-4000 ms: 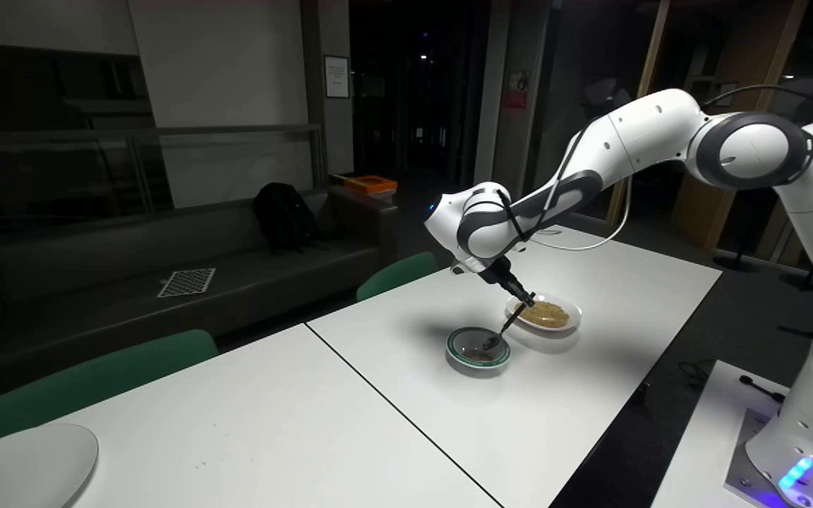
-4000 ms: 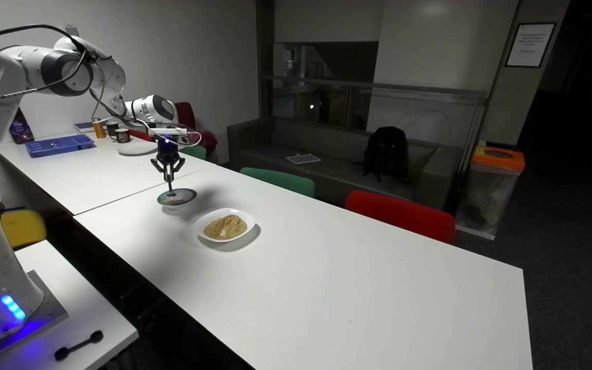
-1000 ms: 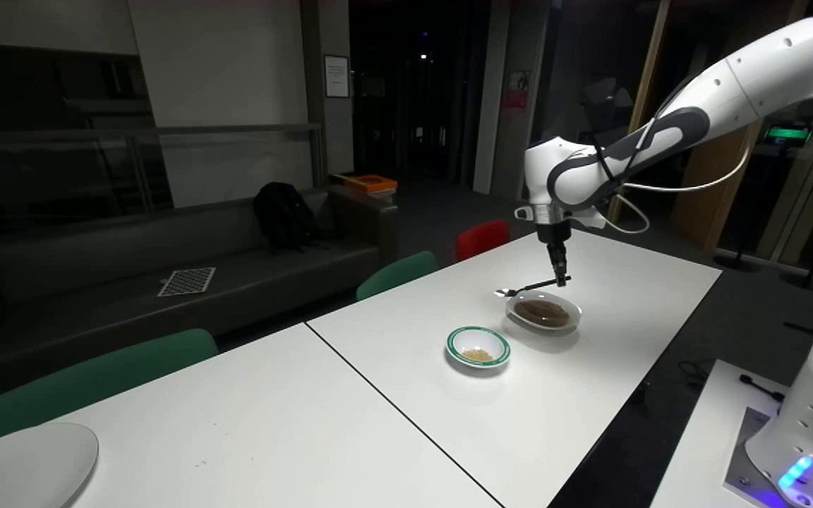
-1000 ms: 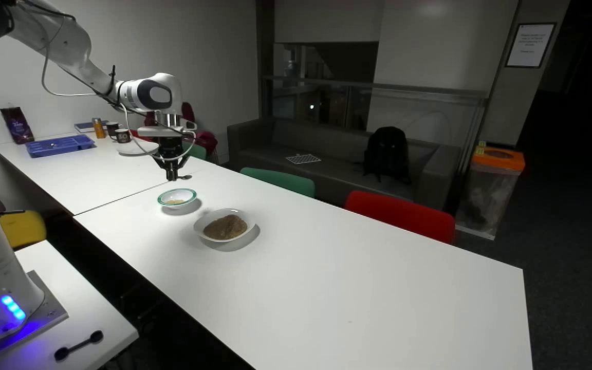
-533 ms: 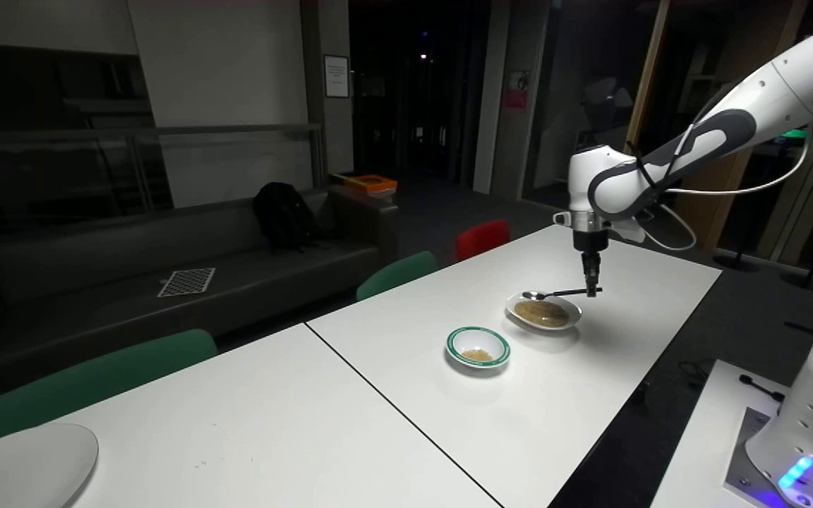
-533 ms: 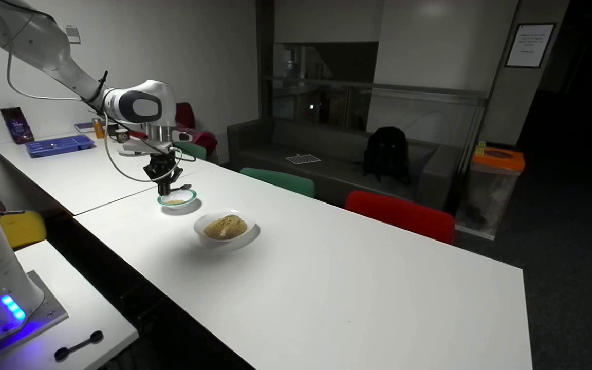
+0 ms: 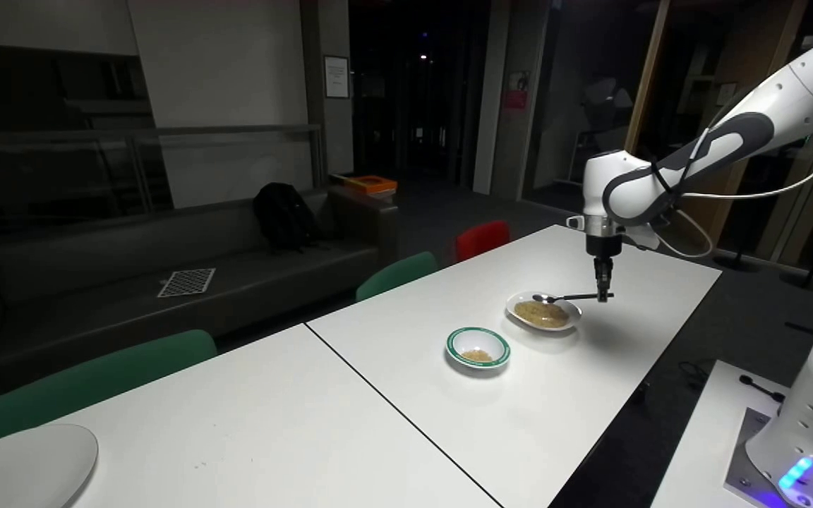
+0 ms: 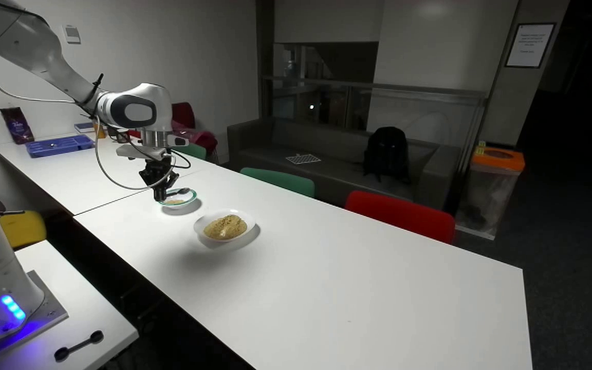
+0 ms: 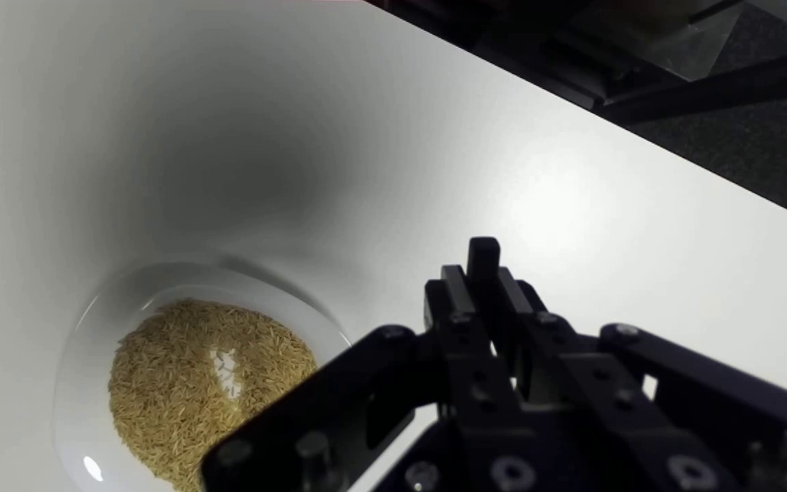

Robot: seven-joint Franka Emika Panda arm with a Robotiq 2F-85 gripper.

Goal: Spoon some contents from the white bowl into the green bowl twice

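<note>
My gripper [image 7: 603, 293] is shut on the black handle of a spoon [image 7: 567, 297], high above the table. The spoon lies nearly level; no load shows in its metal bowl. In an exterior view it appears over the white bowl [image 7: 571, 315]. The spoon also shows in the exterior view [image 8: 178, 192]. The handle's end [image 9: 484, 254] sticks out between the fingertips in the wrist view; the spoon's bowl is hidden there. The white bowl [image 9: 76, 389] lies at lower left, holding tan grains [image 9: 182, 383] with a bare white spot. The green bowl [image 7: 453, 347] holds a little grain [image 7: 477, 355].
A white plate [image 7: 25, 466] lies on the adjoining table. A blue tray [image 8: 59, 146] and a purple bag [image 8: 17, 125] stand at the far end. Green [image 8: 278, 181] and red chairs [image 8: 400, 216] line one side. A black double-ended tool [image 8: 78, 345] lies beside the robot's base.
Four seconds ago the spoon pointed down into the green bowl. It has levelled, and my gripper has moved away toward the robot's base, rising slightly.
</note>
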